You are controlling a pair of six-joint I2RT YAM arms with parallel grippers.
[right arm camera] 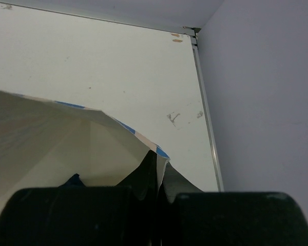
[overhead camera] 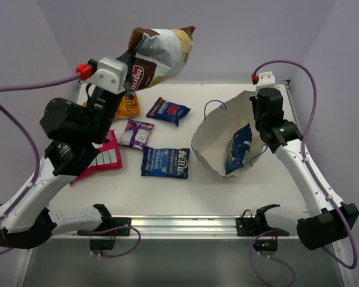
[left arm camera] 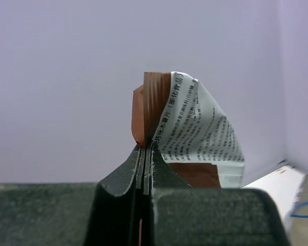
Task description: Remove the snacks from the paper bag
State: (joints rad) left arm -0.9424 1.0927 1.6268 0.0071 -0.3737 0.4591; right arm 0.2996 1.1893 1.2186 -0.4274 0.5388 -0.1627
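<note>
My left gripper is shut on the top corner of the brown-and-white chip bag and holds it high above the table's back left. In the left wrist view the jaws pinch the chip bag. The paper bag lies open on its side at the right, with a dark blue packet inside. My right gripper is shut on the bag's rim, also seen in the right wrist view with the paper bag. On the table lie an orange packet, a dark blue packet, a small purple packet, a magenta packet and another dark blue packet.
The white table has a raised metal edge at the front and right. Purple walls stand close behind and at both sides. Purple cables loop from both arms.
</note>
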